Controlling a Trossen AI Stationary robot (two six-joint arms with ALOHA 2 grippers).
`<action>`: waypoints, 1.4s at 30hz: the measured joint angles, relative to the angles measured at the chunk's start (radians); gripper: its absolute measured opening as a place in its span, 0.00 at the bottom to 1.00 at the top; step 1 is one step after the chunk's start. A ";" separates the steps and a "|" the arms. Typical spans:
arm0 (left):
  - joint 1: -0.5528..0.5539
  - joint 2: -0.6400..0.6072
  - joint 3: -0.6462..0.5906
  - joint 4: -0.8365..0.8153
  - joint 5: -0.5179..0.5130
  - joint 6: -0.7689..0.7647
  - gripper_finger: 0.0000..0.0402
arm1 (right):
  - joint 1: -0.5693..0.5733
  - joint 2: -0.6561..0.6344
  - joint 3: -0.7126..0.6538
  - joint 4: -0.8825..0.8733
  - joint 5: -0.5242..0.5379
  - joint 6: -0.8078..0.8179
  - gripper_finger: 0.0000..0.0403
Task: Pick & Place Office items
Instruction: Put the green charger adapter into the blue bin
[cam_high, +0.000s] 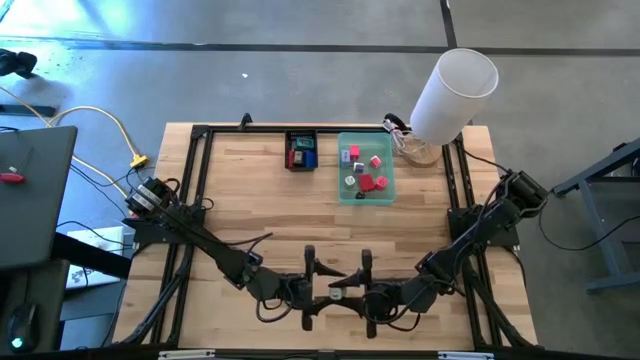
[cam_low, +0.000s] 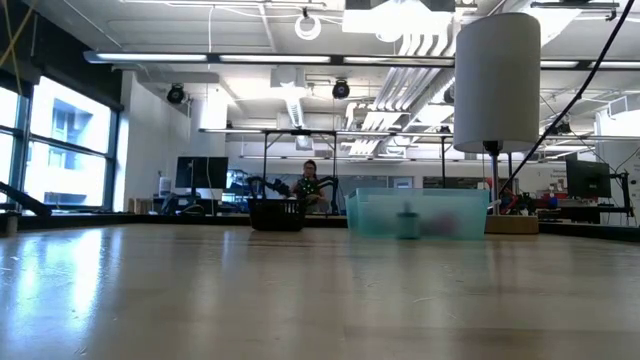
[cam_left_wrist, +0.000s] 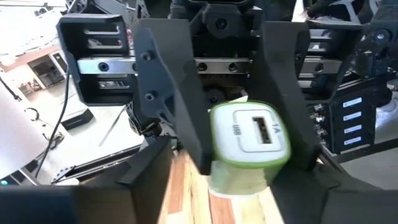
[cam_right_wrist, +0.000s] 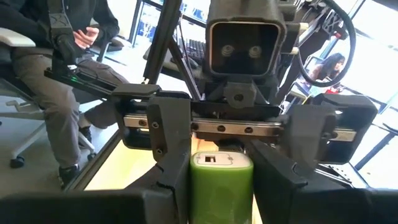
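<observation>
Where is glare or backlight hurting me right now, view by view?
High view: daylight glares off the floor at upper left, while the table is evenly lit. Low view: ceiling lights mirror off the tabletop. Left wrist view: the green charger in the right gripper is well lit. Right wrist view: bright windows leave the left gripper dark.

A robotics lab in an open-plan industrial hall: the wooden table (cam_high: 260, 200) carries a black metal frame (cam_high: 200, 170) along its edges, cables (cam_high: 100, 125) trail over the concrete floor (cam_high: 300, 60), bare ducts and strip lights (cam_low: 250, 58) run overhead, and monitors (cam_low: 200, 172), tall windows (cam_low: 70, 140) and a seated person (cam_low: 310, 185) fill the background.
</observation>
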 joint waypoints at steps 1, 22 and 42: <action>0.000 0.000 0.000 0.001 -0.001 -0.002 0.61 | 0.000 0.000 0.000 0.000 -0.001 0.001 0.30; 0.009 -0.107 0.005 -0.441 -0.143 -0.310 0.79 | 0.020 -0.094 -0.002 -0.564 0.502 0.543 0.30; 0.138 -0.149 0.003 -0.901 -0.008 -0.608 0.79 | -0.673 -0.136 -0.001 -1.154 0.157 0.917 0.30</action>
